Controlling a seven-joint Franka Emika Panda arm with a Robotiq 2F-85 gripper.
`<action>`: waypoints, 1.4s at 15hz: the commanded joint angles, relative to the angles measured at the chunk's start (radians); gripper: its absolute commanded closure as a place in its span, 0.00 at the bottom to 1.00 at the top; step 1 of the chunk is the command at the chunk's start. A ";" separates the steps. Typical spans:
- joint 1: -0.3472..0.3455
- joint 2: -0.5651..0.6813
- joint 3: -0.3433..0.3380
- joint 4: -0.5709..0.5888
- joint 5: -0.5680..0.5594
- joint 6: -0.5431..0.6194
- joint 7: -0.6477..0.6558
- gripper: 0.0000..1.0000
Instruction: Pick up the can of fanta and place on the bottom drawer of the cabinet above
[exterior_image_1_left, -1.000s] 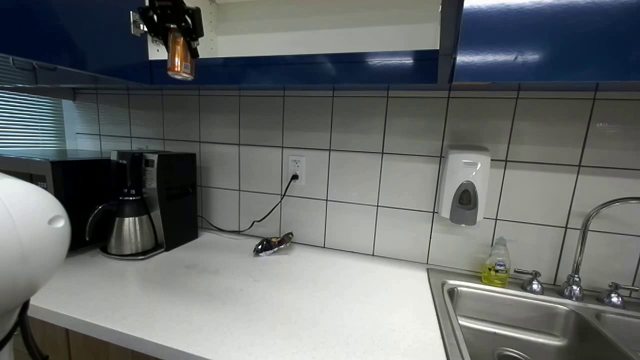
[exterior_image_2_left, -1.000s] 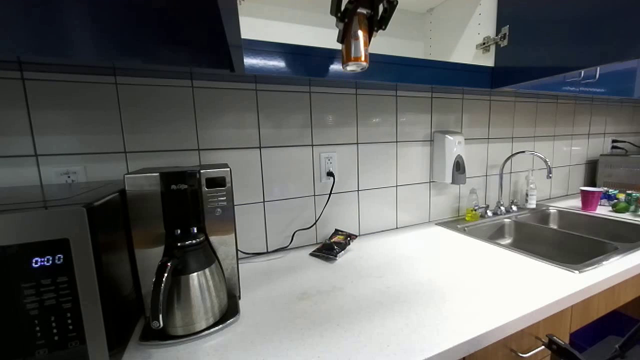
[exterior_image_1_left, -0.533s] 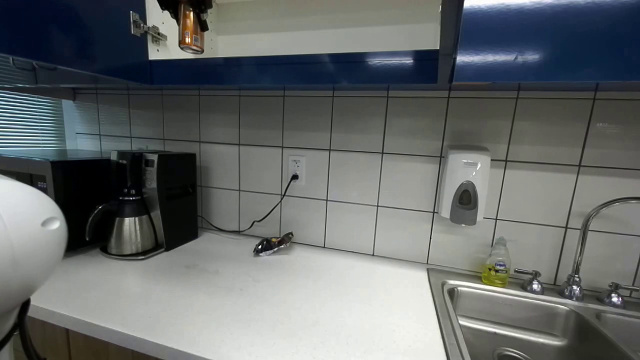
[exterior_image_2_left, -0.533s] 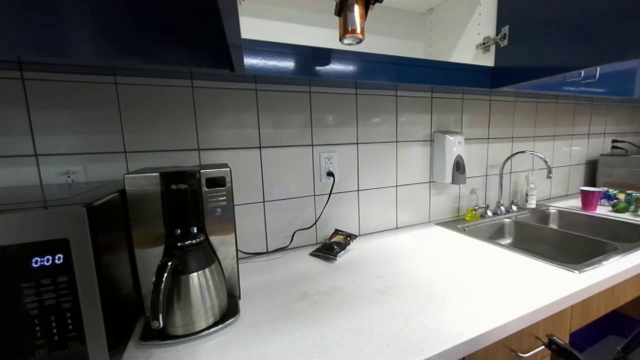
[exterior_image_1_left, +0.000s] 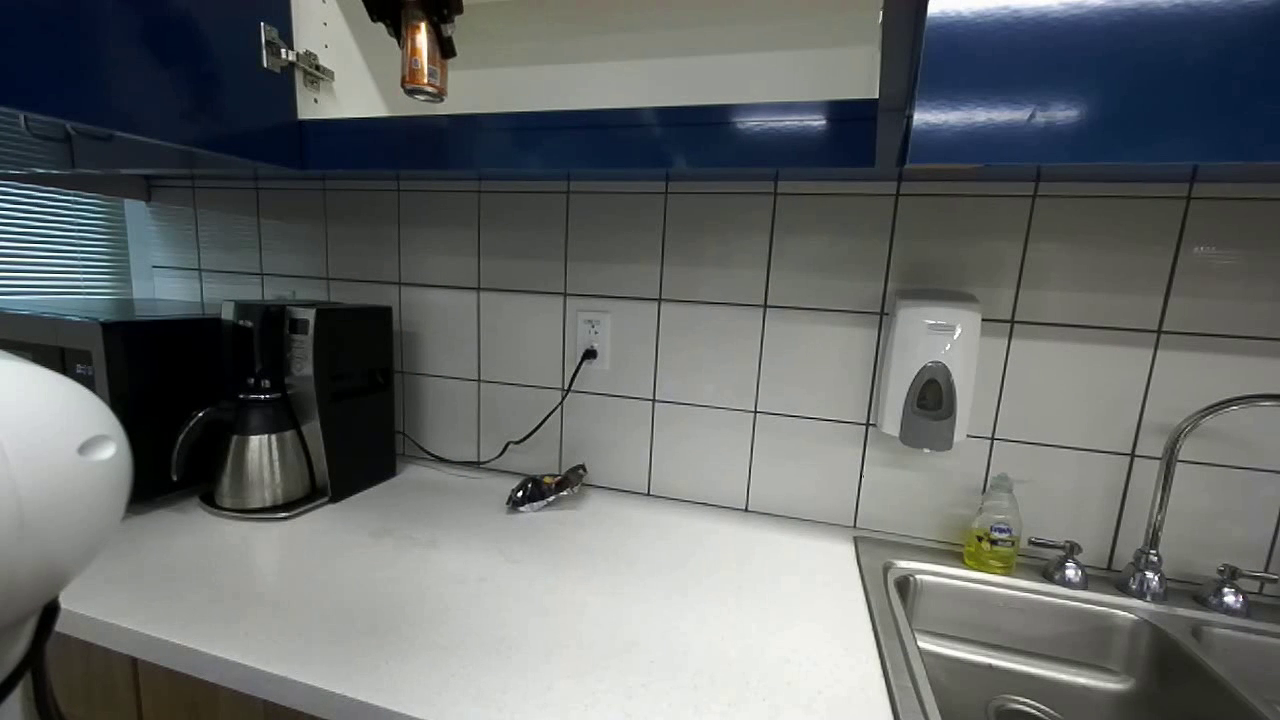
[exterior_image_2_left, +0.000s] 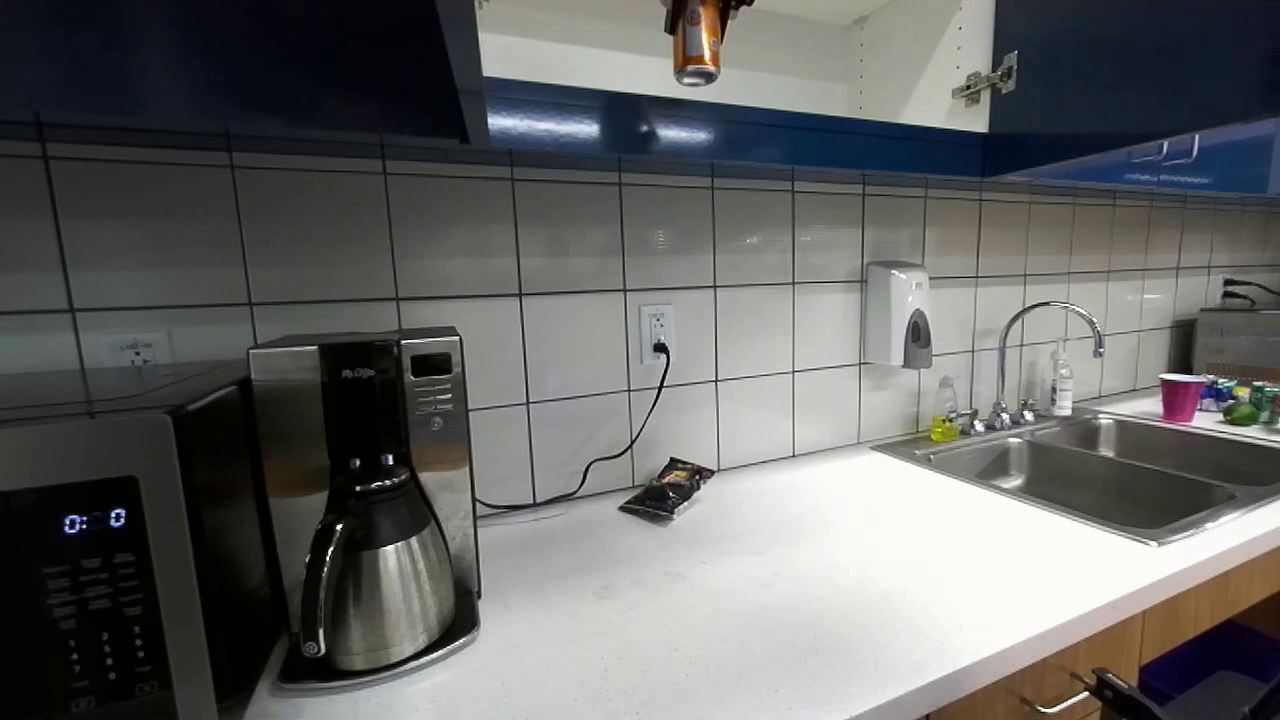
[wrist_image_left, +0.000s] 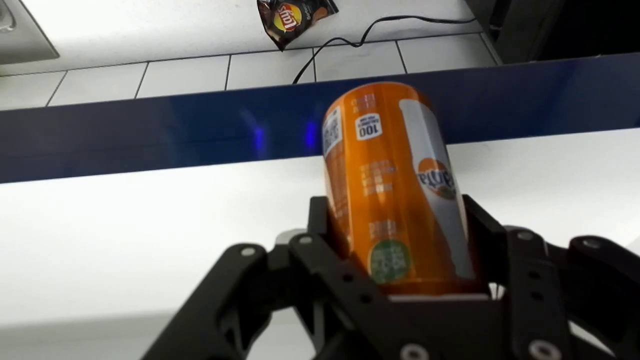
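The pincer (wrist_image_left: 395, 220) grips an orange Fanta can (wrist_image_left: 382, 165) from both sides. In the wrist view the lettering stands upside down: "Fanta" across a pale band, "100 calories" in a white box, and a green round mark too blurred to read. In both exterior views the can shows against the pale inside of the blue cabinet (exterior_image_1_left: 650, 60), above its blue lower edge; whether it is past the front of the opening, I cannot tell. Down on the white bench (exterior_image_2_left: 700, 620) lies a dark snack bag (wrist_image_left: 295, 22) marked "Lay's". The coffee maker (exterior_image_2_left: 365, 420) reads "Mr. Coffee", and the microwave (exterior_image_2_left: 160, 540) beside it displays lit zeros. On the tiled wall (exterior_image_1_left: 710, 350), near the steel sink (exterior_image_1_left: 875, 600), hangs a white soap dispenser (exterior_image_1_left: 930, 370).
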 joint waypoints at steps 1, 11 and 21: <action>0.004 0.116 0.009 0.201 -0.054 -0.096 0.040 0.62; 0.018 0.303 -0.012 0.488 -0.100 -0.237 0.032 0.62; 0.020 0.432 -0.030 0.571 -0.095 -0.209 0.031 0.62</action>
